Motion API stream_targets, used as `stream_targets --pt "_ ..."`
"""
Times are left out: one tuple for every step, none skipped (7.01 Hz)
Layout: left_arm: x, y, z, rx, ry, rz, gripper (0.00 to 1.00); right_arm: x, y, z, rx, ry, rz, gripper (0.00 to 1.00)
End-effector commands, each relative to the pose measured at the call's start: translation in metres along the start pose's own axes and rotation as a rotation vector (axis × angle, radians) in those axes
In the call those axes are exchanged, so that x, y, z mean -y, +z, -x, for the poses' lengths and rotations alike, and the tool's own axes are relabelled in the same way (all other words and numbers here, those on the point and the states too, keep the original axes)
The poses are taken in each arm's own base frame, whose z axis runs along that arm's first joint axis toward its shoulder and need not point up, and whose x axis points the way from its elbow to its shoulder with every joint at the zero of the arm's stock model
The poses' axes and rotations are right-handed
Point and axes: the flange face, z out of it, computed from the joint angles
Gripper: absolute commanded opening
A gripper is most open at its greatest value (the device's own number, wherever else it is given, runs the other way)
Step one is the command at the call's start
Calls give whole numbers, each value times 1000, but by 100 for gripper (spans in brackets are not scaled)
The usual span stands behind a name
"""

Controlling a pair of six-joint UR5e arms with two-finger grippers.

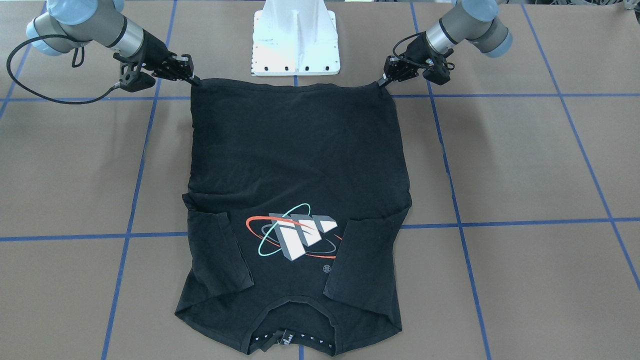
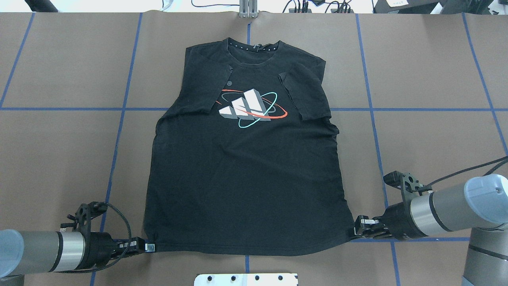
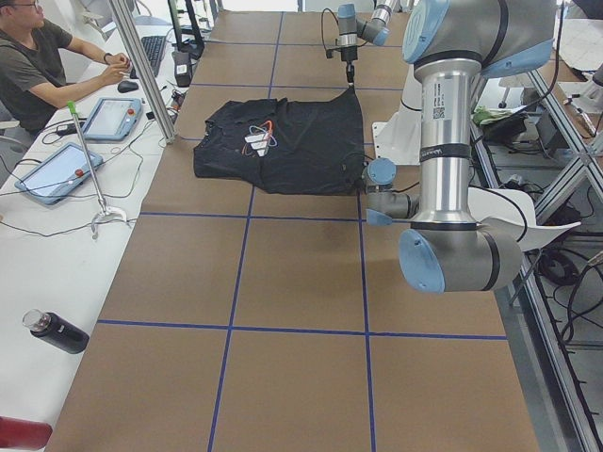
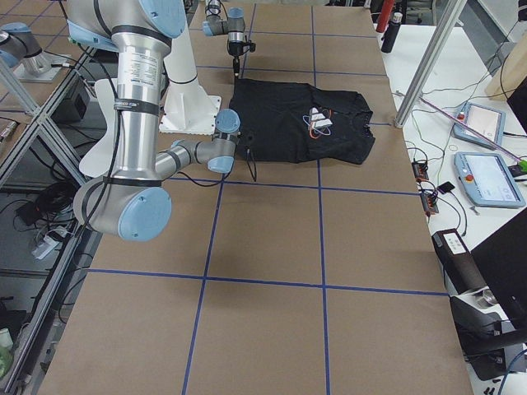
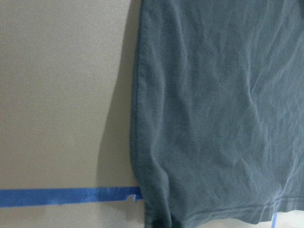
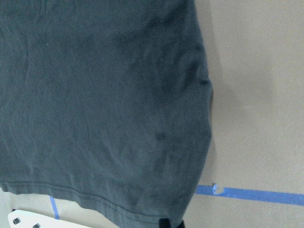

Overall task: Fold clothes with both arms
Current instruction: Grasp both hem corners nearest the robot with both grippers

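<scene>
T-shirt [image 2: 246, 178] flat on the desk [image 2: 59, 159], a tool at each near corner

It lies face up with its logo [image 2: 248, 108] showing, sleeves [image 2: 305, 93] folded inward and collar [image 2: 254, 47] farthest from the robot. The left tool [image 2: 149, 247] and right tool [image 2: 359, 230] meet opposite corners of the hem [image 2: 246, 251], each apparently clenched on fabric, though the fingertips show small.

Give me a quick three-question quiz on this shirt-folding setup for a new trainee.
1. True or false: both sleeves of the T-shirt are folded inward over its front.
2. The left gripper and right gripper grip which part? A collar, B hem corners, C sleeves.
3. Fill in: the logo faces ____.
Key: 1 true; 2 B; 3 up.
</scene>
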Motion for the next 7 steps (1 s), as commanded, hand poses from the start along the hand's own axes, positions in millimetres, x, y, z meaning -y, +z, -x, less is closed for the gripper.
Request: stream_targets --pt "0 -3 0 -1 0 6 0 1 -2 0 2 1 -4 0" --pt "1 -6 -4 -8 0 7 0 2 -3 0 3 2 -7 0" --pt "0 -16 -4 -9 0 20 0 2 -6 -1 3 3 -2 0" --pt "-8 -38 -7 -10 3 69 0 7 -16 -2 6 15 -1 0" --pt "-16 -63 -14 -16 14 125 0 3 -32 -14 -5 41 3 0" --pt "-11 -81 -21 -29 33 149 0 -4 -49 -10 6 40 84 0" --pt "-17 -92 -36 -58 62 199 0 -10 -60 -13 3 47 152 0"
